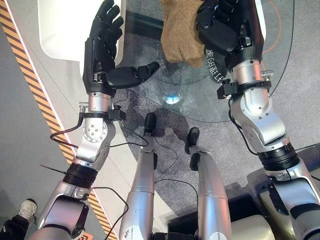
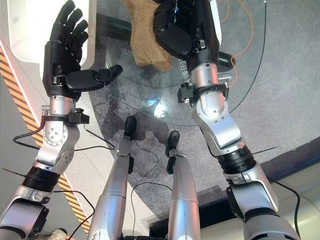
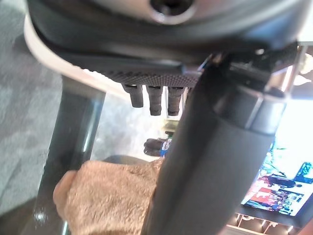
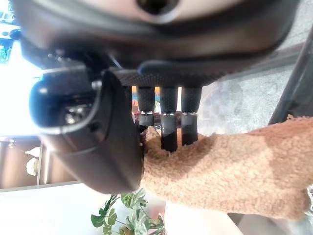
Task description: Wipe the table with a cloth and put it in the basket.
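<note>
The brown cloth lies on the round glass surface, toward its far side. The right hand rests on the cloth's right portion; the right wrist view shows its fingers bent down onto the pile with the thumb alongside, so the hand appears to have a hold on the cloth rather than merely lying flat. The left hand hangs above the surface's left edge, fingers straight, thumb stuck out sideways, holding nothing and apart from the cloth.

Judged step: grasping, with the right hand holding the cloth nearly still. A white basket-like container is visible beside the glass, on the left. The next move calls for bringing the left hand over to grasp the cloth too, while the right hand keeps its hold at the far side of the glass.
</note>
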